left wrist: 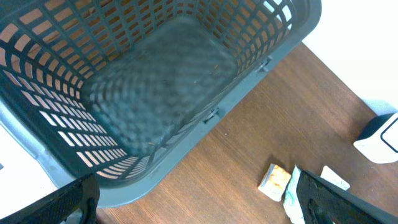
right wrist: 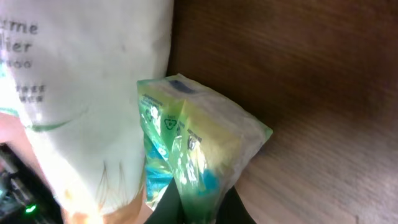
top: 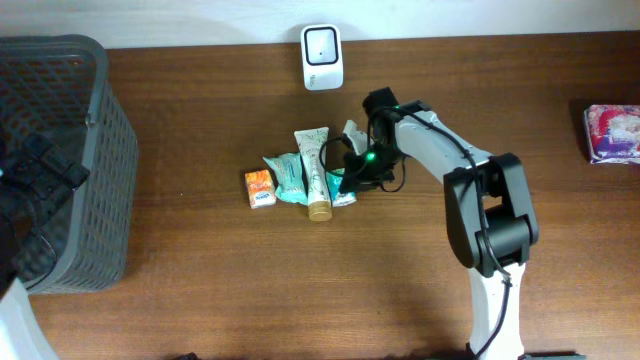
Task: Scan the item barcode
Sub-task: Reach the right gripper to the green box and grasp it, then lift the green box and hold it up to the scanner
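Now the right claw (right wrist: 199,214) pinches one end of the green and yellow packet (right wrist: 200,146), it seems, in the pile (top: 298,178) mid-table. The white scanner (top: 322,57) stands beyond it, near this arm. The left claw (left wrist: 198,205), spread wide and holding nothing, hangs far off over the basket (left wrist: 62,124).

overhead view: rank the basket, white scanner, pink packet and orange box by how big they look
1. basket, by far the largest
2. white scanner and pink packet: about alike, and the frame edge cuts the packet, so unranked
3. orange box, smallest
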